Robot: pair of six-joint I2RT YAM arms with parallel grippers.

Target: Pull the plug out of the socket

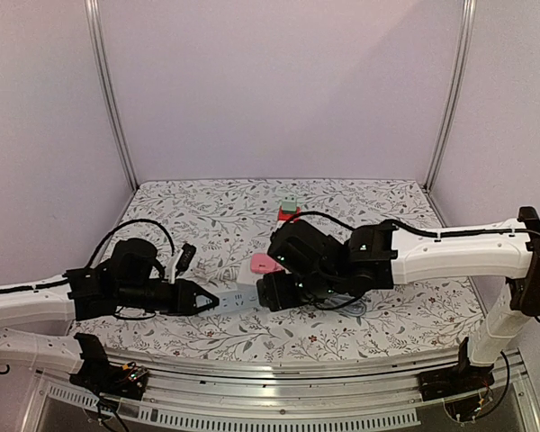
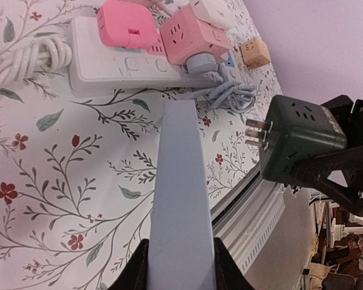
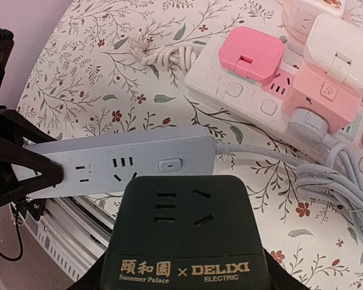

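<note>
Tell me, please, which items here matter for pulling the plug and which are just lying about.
In the job: dark green cube plug, blue-grey power strip.
Lying about: white power strip, pink adapters on it, coiled white cord, tan cube.

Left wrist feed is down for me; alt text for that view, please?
The green cube plug, prongs bare, hangs in the right gripper clear of the grey-blue power strip, which the left gripper clamps at its near end. Beyond, a white power strip with pink plugs lies on the floral cloth.
</note>
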